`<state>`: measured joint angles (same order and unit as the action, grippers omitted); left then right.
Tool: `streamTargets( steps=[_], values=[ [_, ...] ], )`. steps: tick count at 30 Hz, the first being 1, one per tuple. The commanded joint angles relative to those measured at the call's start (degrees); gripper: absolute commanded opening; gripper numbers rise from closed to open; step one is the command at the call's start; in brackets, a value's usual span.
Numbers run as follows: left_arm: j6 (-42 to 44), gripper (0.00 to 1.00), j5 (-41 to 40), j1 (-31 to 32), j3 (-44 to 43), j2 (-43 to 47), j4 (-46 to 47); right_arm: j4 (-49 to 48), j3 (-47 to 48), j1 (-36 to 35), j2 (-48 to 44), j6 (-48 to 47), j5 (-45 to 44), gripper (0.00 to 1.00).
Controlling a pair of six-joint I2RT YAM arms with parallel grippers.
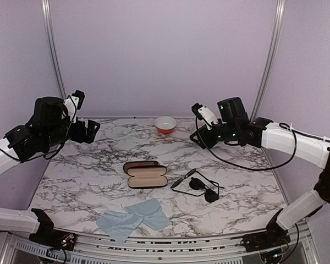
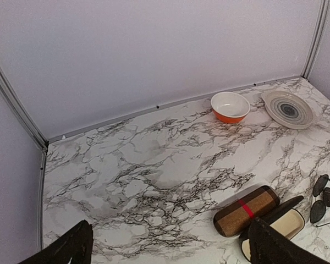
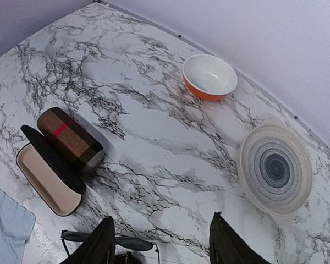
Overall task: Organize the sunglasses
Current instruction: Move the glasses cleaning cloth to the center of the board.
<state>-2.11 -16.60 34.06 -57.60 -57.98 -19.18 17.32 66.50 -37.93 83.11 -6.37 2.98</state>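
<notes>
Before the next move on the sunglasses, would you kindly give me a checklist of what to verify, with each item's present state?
1. Sunglasses lying free, nothing on top of them: ok.
2. Open case has its lid up and its beige inside empty: ok.
3. Right fingers apart and holding nothing: ok.
4. Left fingers apart and holding nothing: ok.
5. Temple arms folded flat for the case: not ok, one sticks out sideways in the overhead view.
6. Plaid case apart from the open case's lid: cannot tell, they lie very close together.
</notes>
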Motion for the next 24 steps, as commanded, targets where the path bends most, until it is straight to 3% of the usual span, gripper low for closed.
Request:
streamTargets(
  steps=[1,13,24],
  values=[
    [0.1,0.99,-2.5,-0.1,2.2,2.1,-0.4,3.7,1.0,6.0,0.3,0.9,6.2,0.56],
    [-0.3,0.99,-0.2,-0.1,5.8,0.8,0.9,13.5,-0.4,10.2,5.9,-3.9,13.0,0.54],
    [0.3,0.99,-0.3,-0.1,6.4,0.7,1.1,16.5,-1.4,10.1,12.2,-5.9,12.1,0.42]
  ],
)
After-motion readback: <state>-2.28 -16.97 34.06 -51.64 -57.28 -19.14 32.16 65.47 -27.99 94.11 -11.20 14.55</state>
